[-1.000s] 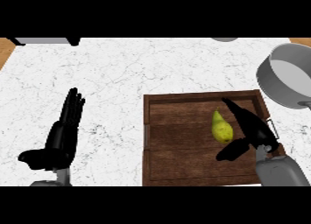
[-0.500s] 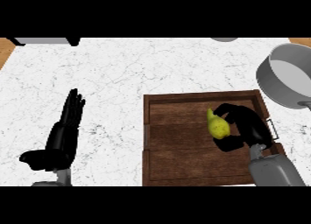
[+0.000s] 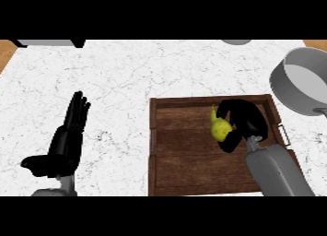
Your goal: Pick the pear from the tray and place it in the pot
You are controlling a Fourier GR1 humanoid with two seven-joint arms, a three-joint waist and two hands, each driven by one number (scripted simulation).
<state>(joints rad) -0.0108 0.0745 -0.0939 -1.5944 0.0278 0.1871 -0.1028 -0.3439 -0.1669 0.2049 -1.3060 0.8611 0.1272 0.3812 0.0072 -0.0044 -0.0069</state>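
A yellow-green pear [image 3: 219, 128] lies in the wooden tray [image 3: 186, 170] near its upper right part. My right hand [image 3: 242, 120] is over the tray with its fingers and thumb curled round the pear, hiding part of it. The grey pot [image 3: 303, 86] stands at the right edge of the counter, past the tray's upper right corner, with its handle pointing down and right. My left hand [image 3: 65, 138] rests open on the white counter at the left, fingers pointing up, far from the tray.
A grey box [image 3: 49, 43] sits at the counter's top left corner, and part of a grey round object [image 3: 236, 42] shows at the top edge. Wooden floor shows at both upper corners beyond the counter.
My right hand went from open beside the pear to curled round it, and the pear has tilted. The left hand has not moved.
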